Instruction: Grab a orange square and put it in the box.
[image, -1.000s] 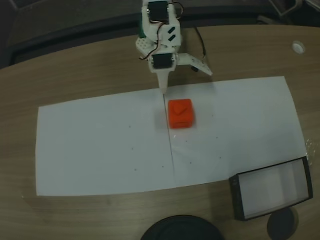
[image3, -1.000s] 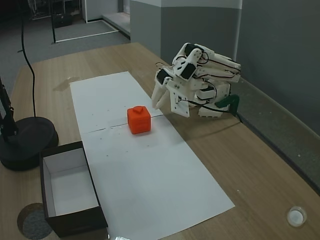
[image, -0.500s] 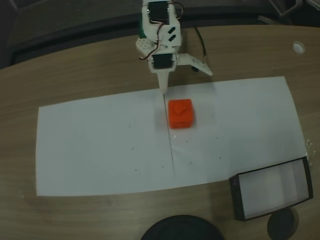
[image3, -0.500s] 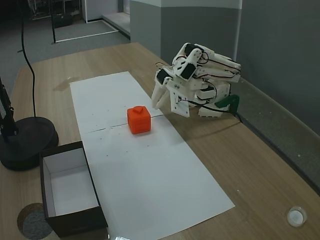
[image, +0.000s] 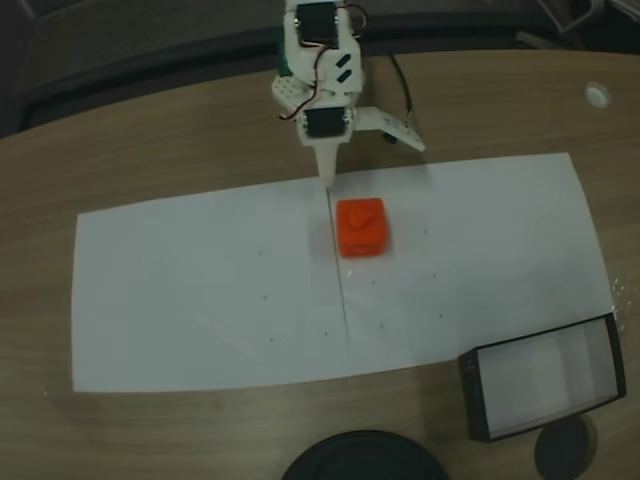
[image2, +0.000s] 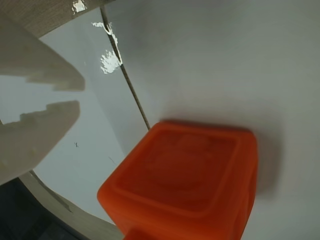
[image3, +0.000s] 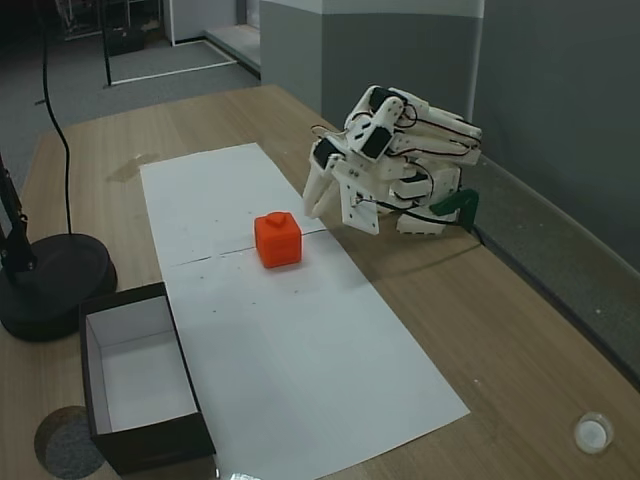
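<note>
The orange square (image: 360, 228) (image3: 278, 240) rests on a white paper sheet (image: 200, 290), near the sheet's centre crease. My gripper (image: 326, 180) (image3: 312, 210) hovers low just behind it, toward the arm's base, with its fingers together and nothing held. The wrist view puts the cube (image2: 185, 180) close at the lower middle, with the gripper (image2: 80, 96) at the left, apart from it. The box (image: 468, 392) (image3: 150, 448), black-walled with a pale floor, stands empty at the table's near corner.
A round black lamp base (image: 365, 455) (image3: 55, 280) sits by the table's near edge beside the box. A small dark disc (image: 565, 447) (image3: 65, 440) lies next to the box. A white cap (image: 597, 95) (image3: 592, 433) lies far off on the wood.
</note>
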